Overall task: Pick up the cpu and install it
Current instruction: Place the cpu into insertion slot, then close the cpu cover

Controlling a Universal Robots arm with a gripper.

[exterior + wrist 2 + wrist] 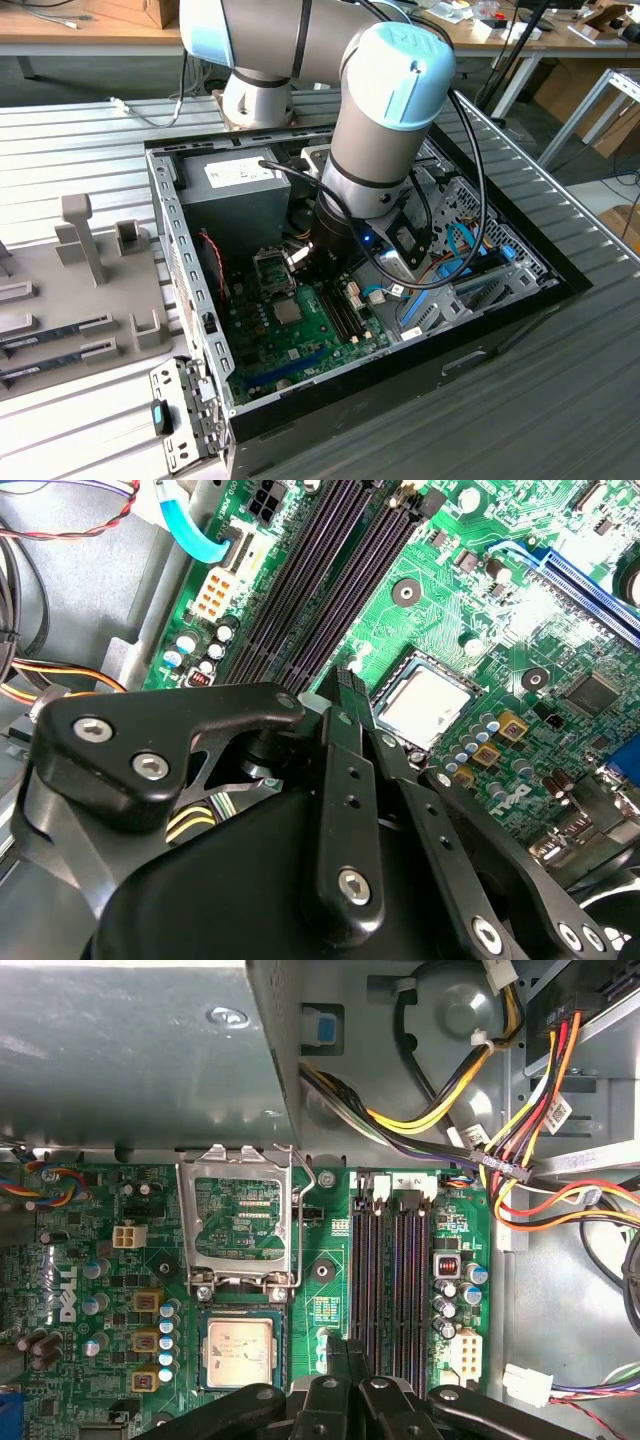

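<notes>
The cpu [240, 1350] is a small square chip with a pale silvery top, lying flat in its socket on the green motherboard [330, 1290]. It also shows in the second wrist view as the cpu [423, 702] and in the exterior view as the cpu [288, 311]. The socket's metal load plate [240, 1222] stands flipped open beside it. My gripper [347, 1345] hovers just above the board beside the cpu, by the memory slots [390, 1260]. Its black fingers [350, 695] are shut together with nothing between them.
The open computer case [190, 270] sits on a slatted metal table. A grey power supply box [235, 175] and bundles of coloured cables [500, 1150] crowd the board's far side. Drive bays with blue cables [470, 250] lie at the exterior view's right; a grey parts fixture [90, 290] at its left.
</notes>
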